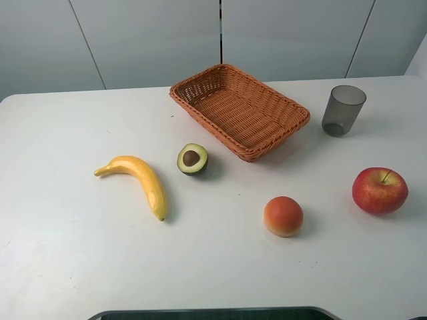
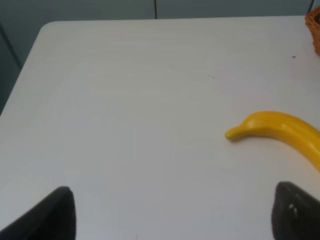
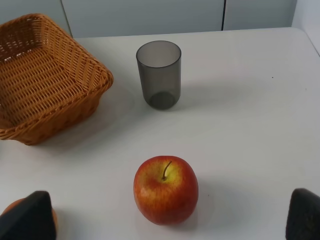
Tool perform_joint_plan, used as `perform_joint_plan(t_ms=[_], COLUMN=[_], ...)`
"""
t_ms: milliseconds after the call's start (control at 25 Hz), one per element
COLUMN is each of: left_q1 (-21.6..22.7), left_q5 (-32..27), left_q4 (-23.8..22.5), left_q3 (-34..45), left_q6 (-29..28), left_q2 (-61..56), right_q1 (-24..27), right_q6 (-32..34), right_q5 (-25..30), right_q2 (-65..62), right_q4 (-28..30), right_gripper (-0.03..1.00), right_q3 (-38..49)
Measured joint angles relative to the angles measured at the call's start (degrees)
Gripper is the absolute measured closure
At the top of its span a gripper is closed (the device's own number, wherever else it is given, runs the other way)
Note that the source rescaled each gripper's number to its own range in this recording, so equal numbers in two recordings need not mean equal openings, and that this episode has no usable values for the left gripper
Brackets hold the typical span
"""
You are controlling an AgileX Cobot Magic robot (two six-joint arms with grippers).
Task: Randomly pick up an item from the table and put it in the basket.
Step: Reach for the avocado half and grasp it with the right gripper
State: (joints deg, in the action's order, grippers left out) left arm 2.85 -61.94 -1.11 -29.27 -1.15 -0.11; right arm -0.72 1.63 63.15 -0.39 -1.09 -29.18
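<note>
The halved avocado [image 1: 192, 159] lies pit up on the white table [image 1: 67, 253], just in front of the left front side of the wicker basket [image 1: 240, 113], which is empty. Neither wrist view shows the avocado. My left gripper [image 2: 175, 212] is open, with its two dark fingertips [image 2: 55, 215] wide apart above the table's left part. My right gripper [image 3: 167, 216] is open above the right part, with the basket [image 3: 45, 85] off to one side. Neither gripper shows in the exterior high view.
A yellow banana [image 1: 137, 179] lies left of the avocado and also shows in the left wrist view [image 2: 280, 127]. A round orange-red fruit [image 1: 283, 216] lies at front centre-right. A red apple [image 1: 379, 190] [image 3: 165, 189] and a grey translucent cup [image 1: 343, 111] [image 3: 159, 74] stand at the right.
</note>
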Motion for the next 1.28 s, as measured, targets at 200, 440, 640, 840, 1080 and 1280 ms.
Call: perform_joint_plan(t_ms=[200,440,640,840,1080,1280], left_q1=[0.0,0.0,0.0,0.0,0.0,0.0], left_q5=[0.0,0.0,0.0,0.0,0.0,0.0], left_q4=[0.0,0.0,0.0,0.0,0.0,0.0], left_q3=[0.0,0.0,0.0,0.0,0.0,0.0], left_q6=[0.0,0.0,0.0,0.0,0.0,0.0], left_q2=[0.0,0.0,0.0,0.0,0.0,0.0], right_q1=[-0.97,-1.06,-1.06,-1.06,-1.06,-1.06], right_q6=[0.0,0.0,0.0,0.0,0.0,0.0], right_q5=[0.0,0.0,0.0,0.0,-0.09,-0.09], right_q2=[0.0,0.0,0.0,0.0,0.0,0.0], right_q4=[0.0,0.0,0.0,0.0,0.0,0.0], right_gripper=[-0.03,-0.03,-0.03,-0.03,-0.03,-0.03], right_q3=[0.0,0.0,0.0,0.0,0.0,0.0])
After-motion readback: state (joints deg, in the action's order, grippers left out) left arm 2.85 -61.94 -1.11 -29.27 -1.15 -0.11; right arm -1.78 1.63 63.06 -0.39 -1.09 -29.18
